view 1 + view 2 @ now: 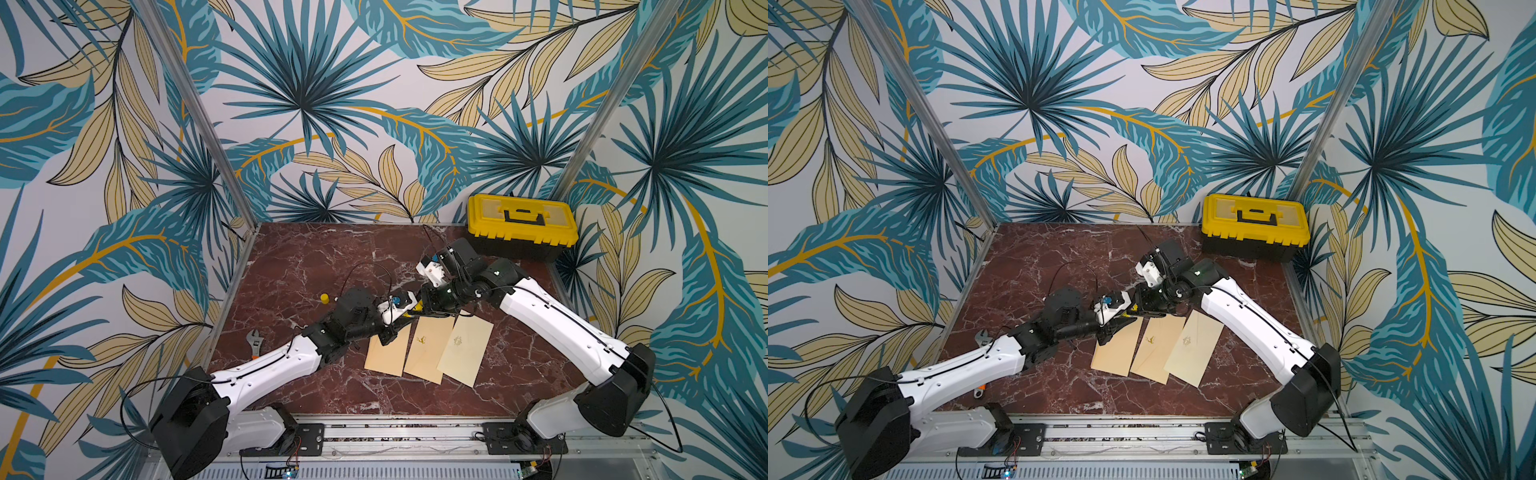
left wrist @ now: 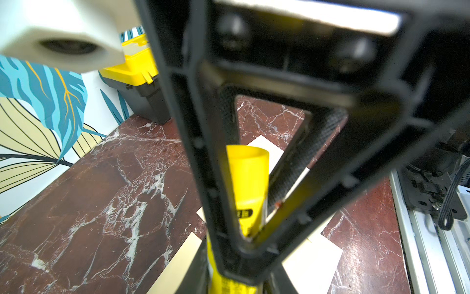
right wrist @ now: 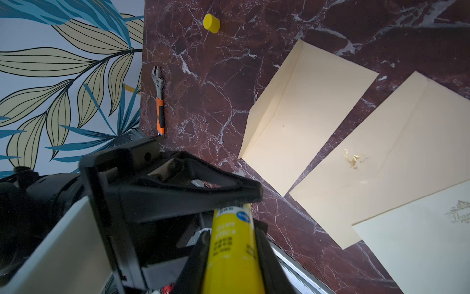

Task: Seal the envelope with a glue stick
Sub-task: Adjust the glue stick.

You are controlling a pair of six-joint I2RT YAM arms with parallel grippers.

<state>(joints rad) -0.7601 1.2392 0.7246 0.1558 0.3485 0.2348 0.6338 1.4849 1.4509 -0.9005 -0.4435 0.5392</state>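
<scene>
The yellow glue stick (image 3: 232, 249) hangs uncapped above the far ends of the envelopes, held from both ends. My right gripper (image 3: 232, 244) is shut on its labelled body. My left gripper (image 2: 234, 277) is shut on the other part, and the tube's open mouth (image 2: 248, 157) shows past the right gripper's finger. In both top views the two grippers (image 1: 409, 313) (image 1: 1129, 311) meet over the table's middle. Three cream envelopes lie fanned below: a plain one (image 1: 388, 351), one with a gold deer (image 3: 353, 159), and a printed one (image 1: 465, 353).
The glue stick's yellow cap (image 1: 324, 298) (image 3: 211, 23) lies loose on the marble behind the left arm. An orange-handled wrench (image 1: 255, 343) lies by the left edge. A yellow and black toolbox (image 1: 521, 226) stands at the back right corner.
</scene>
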